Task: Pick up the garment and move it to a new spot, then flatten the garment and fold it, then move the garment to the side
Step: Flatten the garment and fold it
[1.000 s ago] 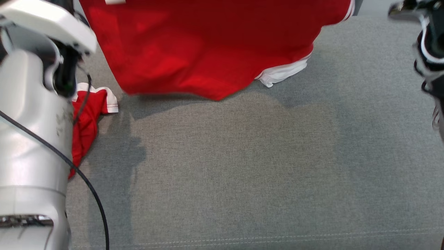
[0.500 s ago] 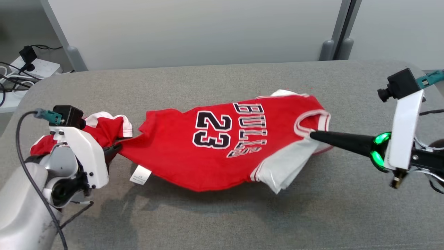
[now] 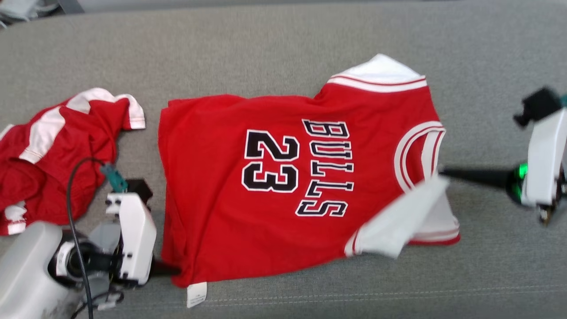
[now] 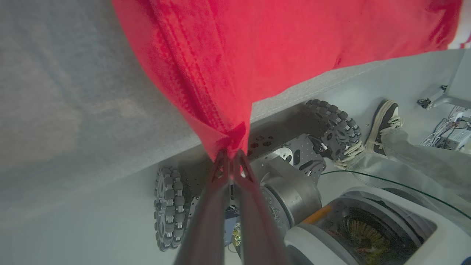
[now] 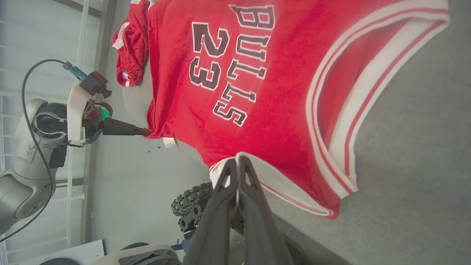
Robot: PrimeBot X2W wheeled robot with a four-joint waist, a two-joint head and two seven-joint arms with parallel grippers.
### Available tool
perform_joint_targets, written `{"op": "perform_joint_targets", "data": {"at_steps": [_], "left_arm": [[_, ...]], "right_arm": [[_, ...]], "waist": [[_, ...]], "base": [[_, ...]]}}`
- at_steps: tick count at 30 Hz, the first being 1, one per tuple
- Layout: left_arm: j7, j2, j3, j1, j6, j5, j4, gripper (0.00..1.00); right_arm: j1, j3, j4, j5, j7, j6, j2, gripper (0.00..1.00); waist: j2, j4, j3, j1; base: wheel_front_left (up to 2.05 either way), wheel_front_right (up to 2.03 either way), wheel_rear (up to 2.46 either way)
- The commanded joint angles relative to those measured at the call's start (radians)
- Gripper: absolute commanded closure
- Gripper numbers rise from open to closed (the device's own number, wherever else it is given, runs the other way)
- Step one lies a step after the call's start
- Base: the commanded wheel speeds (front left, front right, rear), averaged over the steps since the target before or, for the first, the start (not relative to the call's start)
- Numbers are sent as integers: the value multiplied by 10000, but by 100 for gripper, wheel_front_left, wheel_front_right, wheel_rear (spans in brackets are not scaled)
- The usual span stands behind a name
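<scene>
Two edges of the soft red basketball jersey (image 3: 208, 186) with black "BULLS 23" lettering are pinched as it lies spread, print up, on the grey fabric-covered desk (image 3: 283, 48), its near hem close to the front edge. Thin, limp and light, it will likely sag and crease between grips, so hem corners and trimmed seams look the best holds. The left claw (image 4: 231, 156) is clamped shut on the near hem corner, fingers steeply down and low; the right claw (image 5: 236, 162) is closed on the white-trimmed armhole edge, raising a flap, fingers slanting down and pointing inward.
</scene>
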Motion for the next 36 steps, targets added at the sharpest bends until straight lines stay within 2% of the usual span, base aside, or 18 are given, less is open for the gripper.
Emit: {"op": "perform_joint_targets", "data": {"at_steps": [1,2,4,6,7,9,10,14,17,22,27,30,36], "left_arm": [[-208,131,800,-1347,118,-82,-275,100],[-877,-226,1220,-2176,48,-49,-307,100],[-3613,-1039,2436,-4417,-521,521,-248,100],[-6687,-1320,3227,-6765,-1228,1817,104,100],[-7703,-1399,3278,-7609,-1430,2276,485,100],[-9035,-1500,3097,-8742,-1634,2819,1369,100],[-9035,-1500,3097,-8742,-1634,2819,1369,100],[-10078,-1284,2398,-9641,-1727,3057,2798,100],[-10723,-885,1778,-9840,-1732,2731,3084,100],[-11752,-258,831,-9204,-1735,1754,3546,100],[-12468,4,-476,-7777,-1736,640,3621,100],[-12881,327,-1352,-7005,-1736,384,3503,100],[-14556,623,-2312,-5494,-1736,-336,4008,100]], "right_arm": [[-1223,-386,636,-543,-562,48,345,100],[-2212,-714,1402,-982,-1243,48,927,100],[-4397,-1676,3153,-1856,-3132,48,2131,100],[-6599,-2380,4796,-3092,-5012,48,3026,100],[-7556,-2726,5609,-3733,-6048,48,3359,100],[-8702,-2903,6765,-4254,-6579,48,4136,100],[-8702,-2903,6765,-4254,-6579,48,4136,100],[-9697,-2921,7964,-4736,-6689,48,4839,100],[-9900,-3057,8333,-4697,-6515,48,4898,100],[-9267,-3299,8426,-4308,-6153,48,4588,100],[-7415,-3356,7306,-3213,-4692,48,4154,100],[-6191,-3290,6443,-2632,-3755,48,3714,100],[-3412,-3399,4538,-1287,-2430,48,2794,100]], "waist": [[0,-96,1793,0],[0,-137,2212,0],[0,-228,2982,0],[0,-340,3505,0],[0,-400,3605,0],[0,-480,3558,0],[0,-480,3558,0],[0,-722,3476,0],[0,-912,3826,0],[0,-1076,4335,0],[0,-994,4040,0],[0,-924,3678,0],[0,-747,2457,0]], "base": [[0,0,0],[0,0,0],[0,0,0],[0,0,0],[0,0,0],[0,0,0],[0,0,0],[0,0,0],[0,0,0],[0,0,0],[0,0,0],[0,0,0],[0,0,0]]}}
